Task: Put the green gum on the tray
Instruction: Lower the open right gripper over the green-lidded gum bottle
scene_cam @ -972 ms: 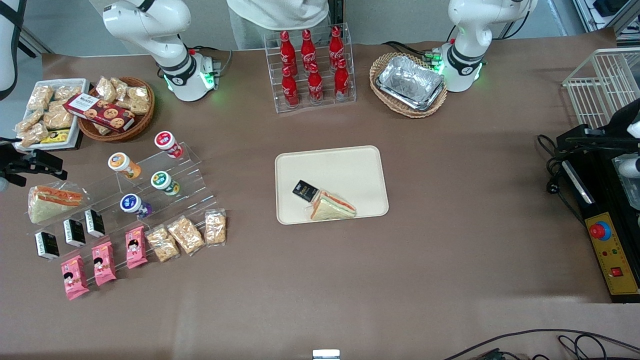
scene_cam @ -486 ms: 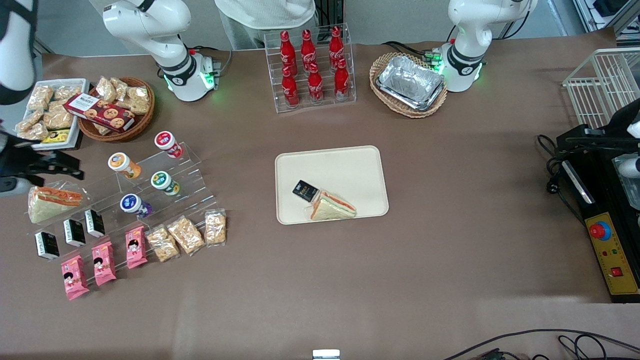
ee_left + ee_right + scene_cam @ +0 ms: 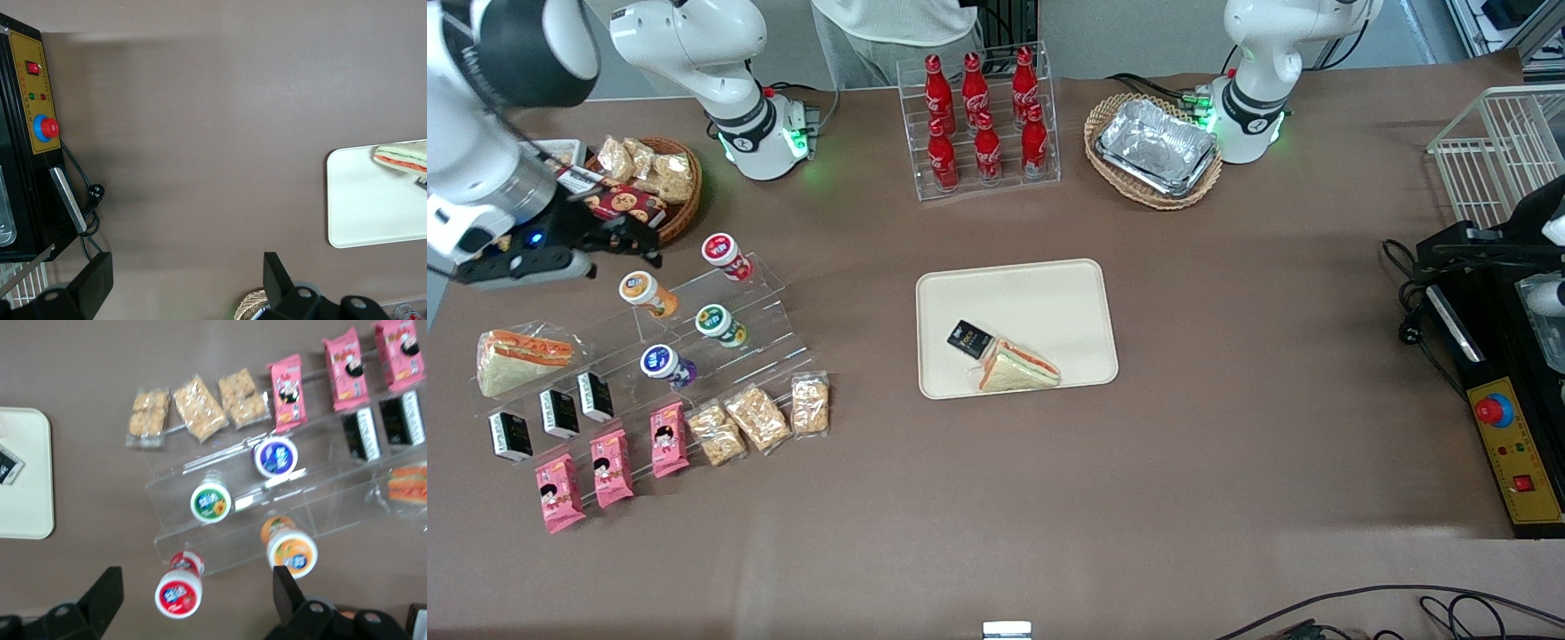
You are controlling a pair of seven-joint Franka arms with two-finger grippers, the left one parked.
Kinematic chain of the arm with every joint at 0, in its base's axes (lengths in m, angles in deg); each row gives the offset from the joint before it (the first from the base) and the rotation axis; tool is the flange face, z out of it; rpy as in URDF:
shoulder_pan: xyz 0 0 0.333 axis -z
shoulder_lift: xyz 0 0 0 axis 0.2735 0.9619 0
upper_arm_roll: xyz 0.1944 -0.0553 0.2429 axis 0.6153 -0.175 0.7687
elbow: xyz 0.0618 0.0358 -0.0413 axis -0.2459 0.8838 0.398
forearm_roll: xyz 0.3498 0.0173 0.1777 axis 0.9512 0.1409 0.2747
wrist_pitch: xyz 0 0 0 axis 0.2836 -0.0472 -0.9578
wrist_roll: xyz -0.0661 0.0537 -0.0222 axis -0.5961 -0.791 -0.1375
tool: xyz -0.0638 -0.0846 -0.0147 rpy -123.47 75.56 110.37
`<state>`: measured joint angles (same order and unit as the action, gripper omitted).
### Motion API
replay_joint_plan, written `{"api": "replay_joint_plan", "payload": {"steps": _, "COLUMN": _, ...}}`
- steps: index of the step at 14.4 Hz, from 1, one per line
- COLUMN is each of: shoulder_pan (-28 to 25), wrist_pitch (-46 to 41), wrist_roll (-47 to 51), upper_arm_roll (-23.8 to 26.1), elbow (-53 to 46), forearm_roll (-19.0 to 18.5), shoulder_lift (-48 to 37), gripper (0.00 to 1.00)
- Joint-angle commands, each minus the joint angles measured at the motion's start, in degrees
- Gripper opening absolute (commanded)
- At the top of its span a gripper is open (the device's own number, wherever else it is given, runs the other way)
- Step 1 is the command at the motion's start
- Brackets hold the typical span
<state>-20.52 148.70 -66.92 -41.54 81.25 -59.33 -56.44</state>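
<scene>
The green gum, a small white bottle with a green lid, stands on the middle step of a clear acrylic stand. The cream tray lies mid-table and holds a wrapped sandwich and a dark packet. My gripper hovers open above the top end of the stand. It is farther from the front camera than the green gum and holds nothing. The red-lidded bottle shows between its fingers, below them.
Orange-lidded, red-lidded and blue-lidded bottles share the stand. Cracker packs, pink packs and a sandwich lie nearer the camera. A snack basket sits beside the gripper. A cola rack and a foil-tray basket stand farther back.
My arm has swung in from the table's edge toward the acrylic stand, moving away from the front camera and over its top step. Nothing on the table has moved.
</scene>
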Motion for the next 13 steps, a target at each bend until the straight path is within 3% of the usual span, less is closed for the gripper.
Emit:
{"api": "replay_joint_plan", "payload": {"steps": 1, "shoulder_pan": 0.95, "wrist_pitch": 3.39, "wrist_roll": 4.34, "upper_arm_roll": 3.32, "elbow": 7.92, "forearm_roll": 0.6, "shoulder_lift": -5.65, "gripper": 1.0}}
{"api": "replay_joint_plan", "payload": {"steps": 6, "shoulder_pan": 1.04, "wrist_pitch": 7.33, "wrist_roll": 4.17, "upper_arm_roll": 3.32, "elbow": 11.0, "forearm_roll": 0.6, "shoulder_lift": -4.69, "gripper": 1.0}}
{"api": "replay_joint_plan", "payload": {"steps": 13, "shoulder_pan": 1.13, "wrist_pitch": 22.0, "wrist_roll": 4.08, "upper_arm_roll": 2.97, "elbow": 18.39, "forearm_roll": 0.6, "shoulder_lift": 1.63, "gripper": 1.0}}
